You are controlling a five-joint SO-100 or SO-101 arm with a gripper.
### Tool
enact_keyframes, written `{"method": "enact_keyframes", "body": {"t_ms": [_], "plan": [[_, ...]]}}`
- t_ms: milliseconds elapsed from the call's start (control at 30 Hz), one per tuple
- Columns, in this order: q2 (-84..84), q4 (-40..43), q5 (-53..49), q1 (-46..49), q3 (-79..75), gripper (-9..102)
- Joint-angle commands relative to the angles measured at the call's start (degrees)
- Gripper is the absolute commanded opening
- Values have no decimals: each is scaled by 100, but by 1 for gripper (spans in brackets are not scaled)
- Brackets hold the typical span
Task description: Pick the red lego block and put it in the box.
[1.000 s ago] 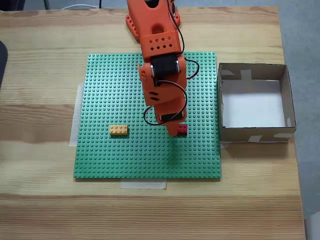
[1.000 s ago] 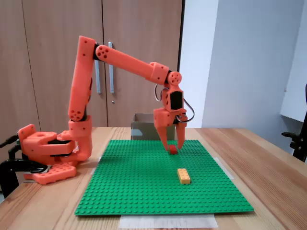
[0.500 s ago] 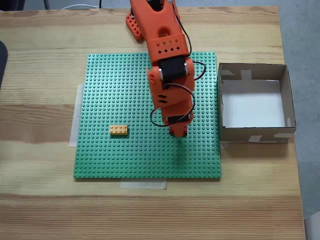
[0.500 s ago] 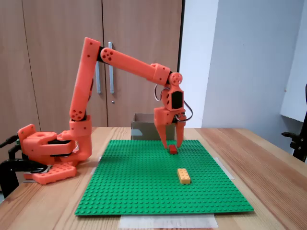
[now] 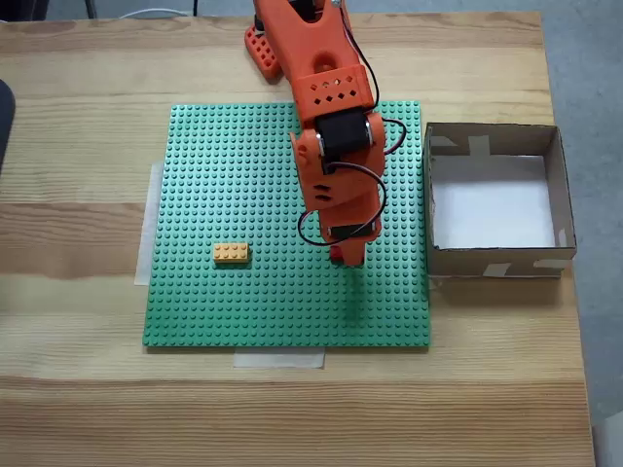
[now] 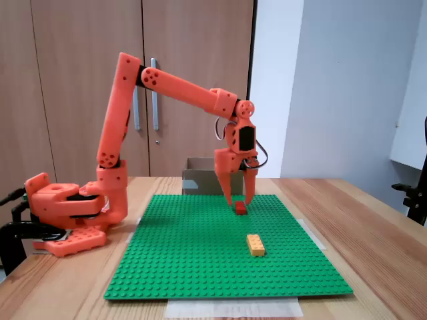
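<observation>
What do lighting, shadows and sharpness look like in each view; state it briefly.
In the fixed view from above, light is even and sharp, and the arm casts a faint shadow on the green baseplate below the gripper. In the fixed view from the side, the red lego block is sharp and there is no glare.

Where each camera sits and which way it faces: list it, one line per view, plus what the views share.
A fixed view: mounted above the table, looking straight down on the green baseplate, the box at its right, the arm's upper links seen from above.
Another fixed view: at table height, facing cupboard doors, showing the whole arm side-on from its base to the gripper.
Shared: the open jaws straddling the red lego block, the yellow-orange brick, baseplate, box.
</observation>
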Motion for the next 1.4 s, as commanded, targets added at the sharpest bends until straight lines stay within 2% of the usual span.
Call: {"method": "enact_keyframes", "body": {"t_ms": [0, 1367], "plan": [[35, 0, 35, 9, -220, 19], [-299, -123, 35, 97, -369, 17]]}}
